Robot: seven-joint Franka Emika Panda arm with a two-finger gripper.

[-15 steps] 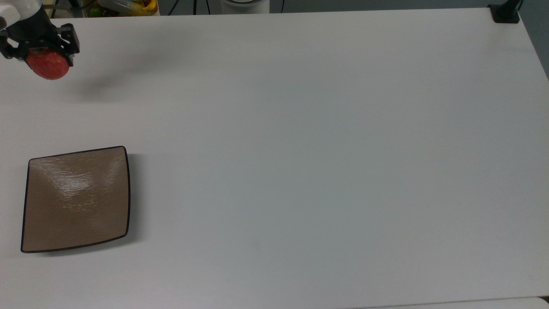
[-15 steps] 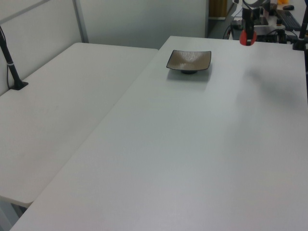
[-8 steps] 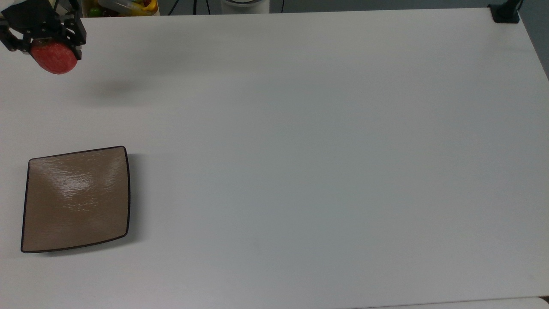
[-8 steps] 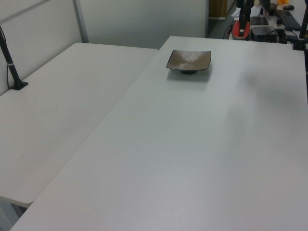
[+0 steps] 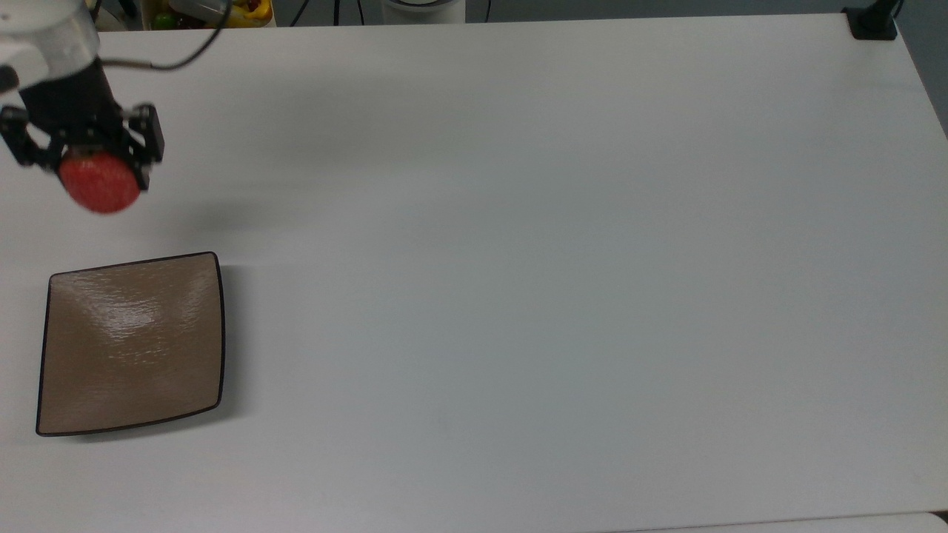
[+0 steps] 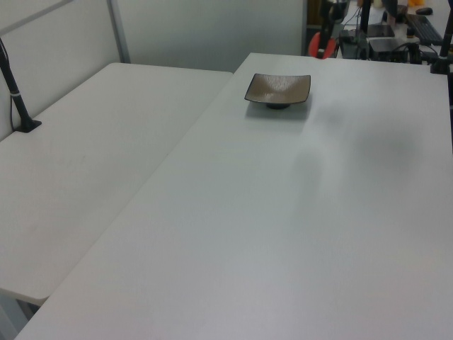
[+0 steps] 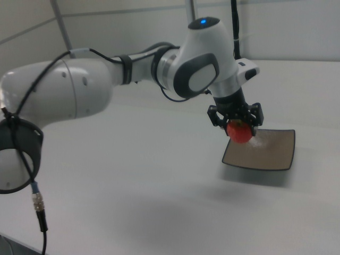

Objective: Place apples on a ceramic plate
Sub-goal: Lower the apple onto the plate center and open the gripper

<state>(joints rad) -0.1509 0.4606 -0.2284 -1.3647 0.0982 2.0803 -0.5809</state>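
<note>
A small red apple (image 5: 100, 185) hangs in the air, with my black gripper (image 5: 95, 174) shut on it from above. In the top view it floats near the left edge, above the table and short of the plate's upper side. The ceramic plate (image 5: 130, 342) is square, glossy tan-brown with a thin dark rim, and lies bare at the top view's lower left. The right view has the gripper (image 7: 237, 129) holding the apple (image 7: 239, 133) over the far-left corner of the plate (image 7: 268, 151). The left view shows the apple (image 6: 316, 48) high behind the plate (image 6: 277, 88).
The white table (image 5: 533, 244) stretches wide to the top view's right. A black clamp post (image 5: 874, 21) stands at its top right corner. Yellow and green clutter (image 5: 211, 11) lies beyond the table's far edge. A second table (image 6: 85, 163) adjoins at the left view's left.
My gripper has carried the apple down the top view toward the plate, after first drifting up and slightly right. The plate has not moved.
</note>
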